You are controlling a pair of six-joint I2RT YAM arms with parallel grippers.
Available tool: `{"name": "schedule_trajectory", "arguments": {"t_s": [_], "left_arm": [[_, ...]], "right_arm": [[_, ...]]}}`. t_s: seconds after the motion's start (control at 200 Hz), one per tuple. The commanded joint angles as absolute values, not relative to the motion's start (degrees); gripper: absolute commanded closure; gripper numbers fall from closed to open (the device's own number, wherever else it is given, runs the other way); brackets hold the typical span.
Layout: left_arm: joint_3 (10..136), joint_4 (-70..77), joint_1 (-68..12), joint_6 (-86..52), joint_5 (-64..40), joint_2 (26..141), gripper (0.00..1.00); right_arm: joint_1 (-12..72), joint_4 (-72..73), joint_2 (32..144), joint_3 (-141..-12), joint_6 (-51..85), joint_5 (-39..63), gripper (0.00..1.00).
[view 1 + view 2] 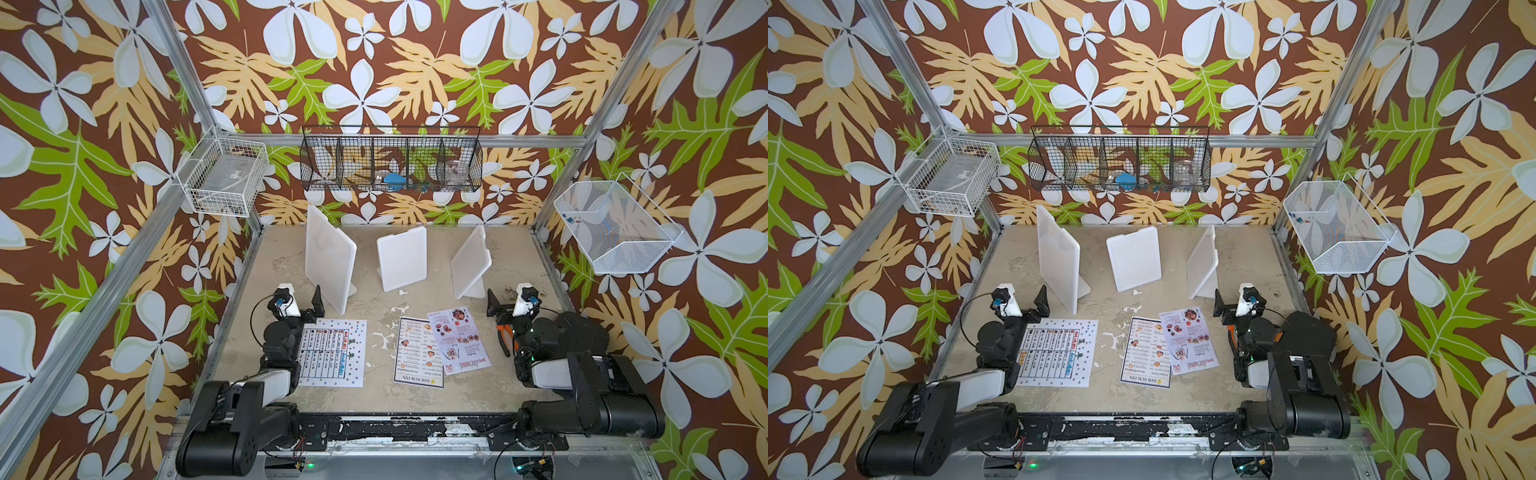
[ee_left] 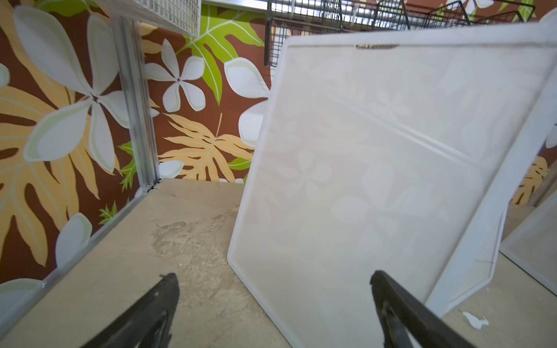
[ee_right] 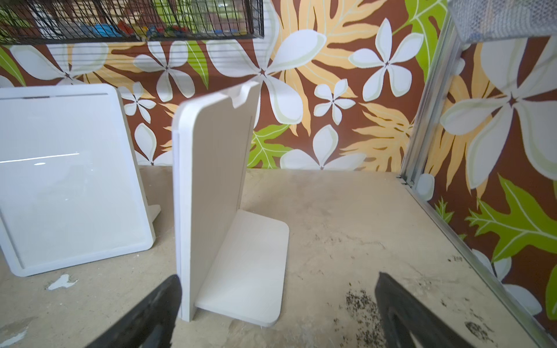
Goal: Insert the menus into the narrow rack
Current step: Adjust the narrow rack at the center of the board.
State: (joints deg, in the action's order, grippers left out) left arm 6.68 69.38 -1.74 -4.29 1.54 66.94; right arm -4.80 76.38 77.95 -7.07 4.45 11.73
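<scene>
On the table (image 1: 374, 299) nothing's getting slotted yet: all three menus (image 1: 1148, 353) are lying flat, the dotted white sheet (image 1: 332, 353) at 7 o'clock, the Dim Sum Inn one (image 1: 417, 353) and the pink specials sheet (image 1: 457, 340) overlapping near 5. White stands (image 1: 402, 257) are sitting empty toward 12. Left gripper (image 2: 272, 283) and right gripper (image 3: 278, 283) are both hanging wide open, gripping nothing

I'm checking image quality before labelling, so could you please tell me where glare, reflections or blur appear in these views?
In both top views: even light, DIM SUM INN menu legible. Left wrist: large white holder faintly mirrors the wallpaper; fingers blurred. Right wrist: glare streak on the middle holder; fingers blurred too.
</scene>
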Motion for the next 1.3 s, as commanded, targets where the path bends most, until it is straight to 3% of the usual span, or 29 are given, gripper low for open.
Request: {"name": "schedule_trajectory", "arguments": {"t_s": [0.0, 0.16, 0.395, 0.571, 0.761, 1.006, 1.136, 1.296], "left_arm": [[8.24, 59.23, -3.16, -5.38, 5.18, 61.33, 0.0], [9.36, 52.04, -3.6, -9.65, 4.52, 53.69, 0.0], [15.06, 35.07, -3.6, -18.12, 5.5, 47.72, 0.0], [22.27, 19.53, -3.6, -30.2, 12.75, 47.48, 0.0], [29.89, 6.13, -3.35, -36.3, 10.22, 50.45, 0.0], [28.41, 5.18, -0.1, -39.71, 3.94, 48.37, 0.0], [29.56, 4.22, -0.08, -37.63, 0.32, 47.64, 0.0], [31.0, 3.01, -0.84, -36.1, -4.94, 46.75, 0.0]], "right_arm": [[-4.25, 68.72, 73.54, -8.14, 4.39, 11.97, 0.0], [-2.01, 56.17, 67.16, -11.8, 7.19, 5.64, 0.0], [-1.93, 42.66, 59.79, -16.9, 13.64, 6.24, 0.0], [-1.93, 29.4, 53.94, -21.03, 19.95, 5.35, 0.0], [-1.96, 15.29, 53.15, -27.74, 25.87, 6.1, 0.0], [-3.13, 9.5, 54.23, -32.07, 33.45, 10.49, 0.0], [-3.05, 6.91, 55.58, -34.79, 30.23, 18.75, 0.0], [-0.53, -0.26, 56.6, -38.69, 26.43, 17.9, 0.0]]}}
